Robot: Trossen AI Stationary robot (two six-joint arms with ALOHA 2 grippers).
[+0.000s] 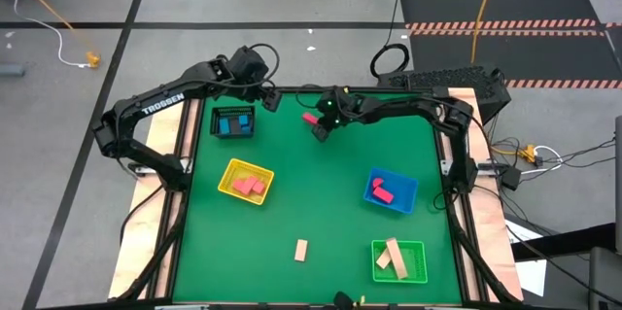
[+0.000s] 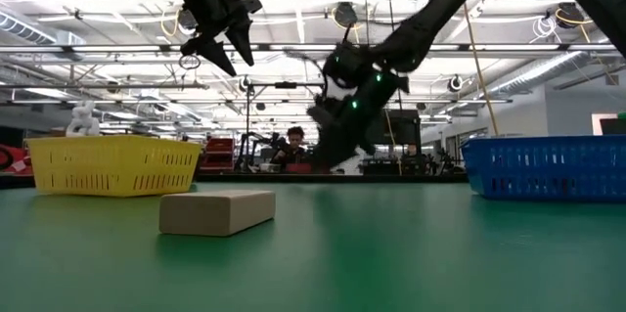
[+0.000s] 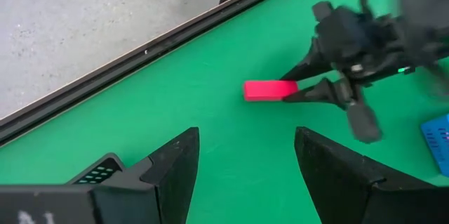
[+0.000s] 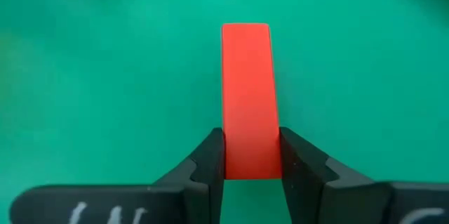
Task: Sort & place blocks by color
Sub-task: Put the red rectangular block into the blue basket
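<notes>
My right gripper is over the far middle of the green mat, shut on a red bar block. My left gripper hangs open and empty in the air near the far edge, beside the black tray, which has blue blocks in it. Red blocks lie in the yellow tray and in the blue tray. Tan blocks lie in the green tray. One tan block lies flat on the mat near the near edge. My right gripper pinches the red bar between its two fingers at one end, the fingers on its two long sides and lying along it. The rest of the bar juts out past the fingertips toward the table's left. Whether it rests on the mat I cannot tell.
The four trays stand spread over the mat: black far left, yellow left of centre, blue right of centre, green near right. Open mat lies in the middle between them. A black rim borders the mat. The two grippers hang close together near the far edge.
</notes>
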